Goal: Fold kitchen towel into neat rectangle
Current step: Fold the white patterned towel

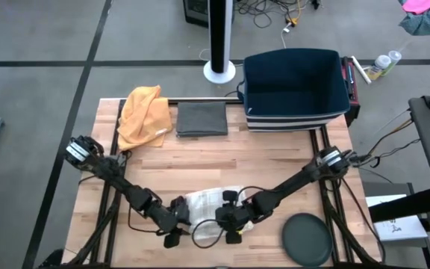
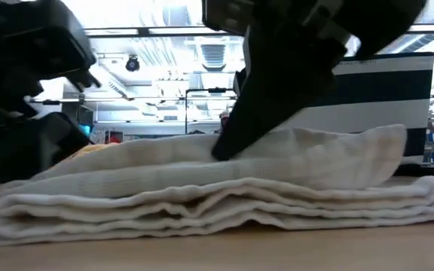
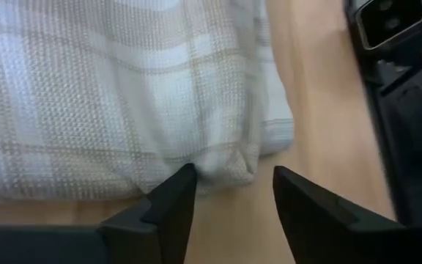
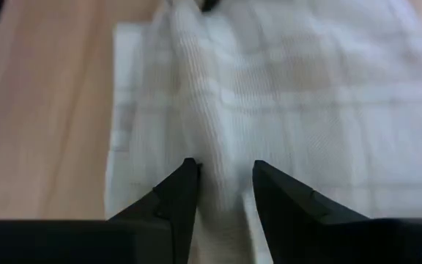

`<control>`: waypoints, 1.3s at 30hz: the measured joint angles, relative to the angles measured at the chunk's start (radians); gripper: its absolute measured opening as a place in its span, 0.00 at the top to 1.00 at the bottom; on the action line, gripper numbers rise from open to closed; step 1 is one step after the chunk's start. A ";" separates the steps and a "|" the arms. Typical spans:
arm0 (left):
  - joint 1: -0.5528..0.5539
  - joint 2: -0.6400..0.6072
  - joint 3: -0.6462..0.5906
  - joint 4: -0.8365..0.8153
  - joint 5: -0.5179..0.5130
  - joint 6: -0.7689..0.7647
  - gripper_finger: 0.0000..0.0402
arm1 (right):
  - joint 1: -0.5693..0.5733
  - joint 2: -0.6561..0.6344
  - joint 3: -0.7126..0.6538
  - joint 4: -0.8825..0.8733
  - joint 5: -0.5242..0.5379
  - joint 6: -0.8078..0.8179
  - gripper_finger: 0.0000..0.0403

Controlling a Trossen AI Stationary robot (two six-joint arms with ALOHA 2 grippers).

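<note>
Navy bin [image 1: 295,88] contents unseen; folded white towel [image 1: 213,205] between left gripper [image 1: 176,224], right gripper [image 1: 232,224]; both parted, grasping nothing.

Towel [image 1: 211,205] middle shows between my two grippers in high view; its right part is partly hidden. Low view: towel's left end cut by picture edge, my left gripper [image 2: 29,90] and right gripper [image 2: 292,68] just dark shapes, right gripper's tip clear against cloth. My left wrist view: towel [image 3: 123,95] runs off top and side. My right wrist view: cloth between my fingers [image 4: 174,194] blurred, cannot tell pinched or free.
</note>
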 joint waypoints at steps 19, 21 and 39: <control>-0.078 -0.020 0.100 -0.046 -0.089 0.075 0.60 | 0.050 0.095 0.096 0.022 0.031 -0.129 0.50; -0.085 -0.030 0.119 -0.120 -0.089 0.069 0.60 | 0.050 0.101 0.103 0.022 0.047 -0.122 0.48; -0.095 -0.050 0.130 -0.203 -0.181 0.048 0.64 | 0.028 0.084 0.148 -0.052 -0.087 -0.012 0.36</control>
